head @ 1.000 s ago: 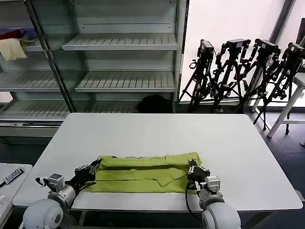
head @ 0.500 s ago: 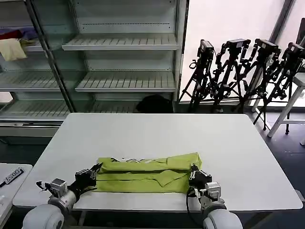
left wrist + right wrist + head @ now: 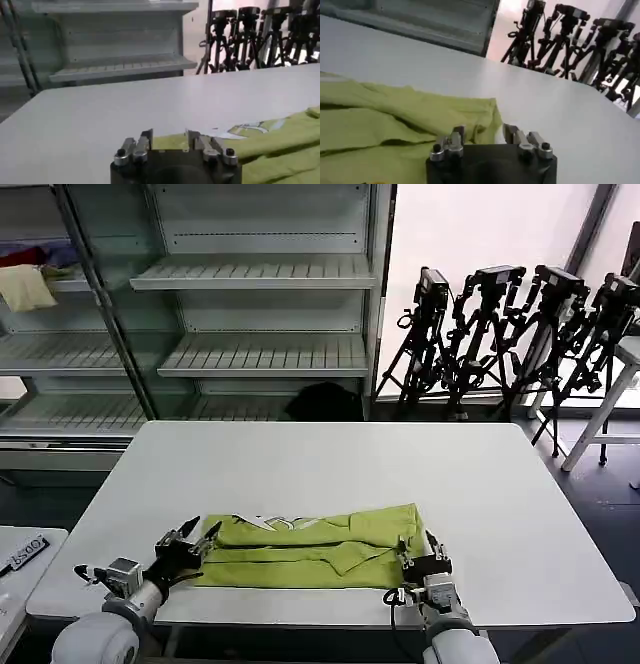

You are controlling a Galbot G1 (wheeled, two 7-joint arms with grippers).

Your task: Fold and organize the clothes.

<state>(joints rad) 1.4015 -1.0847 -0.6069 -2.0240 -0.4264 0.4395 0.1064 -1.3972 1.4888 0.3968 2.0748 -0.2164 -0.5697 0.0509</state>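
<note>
Head view: lime-green T-shirt point(image 3: 310, 549) lying as a folded band near the table point(image 3: 330, 464) front edge; left pincer point(image 3: 188, 541) and right pincer point(image 3: 420, 564) flanking its ends.

Left wrist view: left pincer point(image 3: 168, 136) gaping wide, holding nothing.

Right wrist view: right pincer point(image 3: 483, 131) likewise spread, empty. Judged between folds; just now, released both ends.

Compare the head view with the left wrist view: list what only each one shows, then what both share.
Only the head view: the right gripper, open at the T-shirt's right end, the whole folded length of the shirt, and cloths on a shelf at the far left.
Only the left wrist view: a close look along the tabletop past the left gripper's open fingers, with pale fabric showing on the shirt.
Both: the lime-green T-shirt on the white table, the left gripper at its left end, the shelves and tripods behind.
</note>
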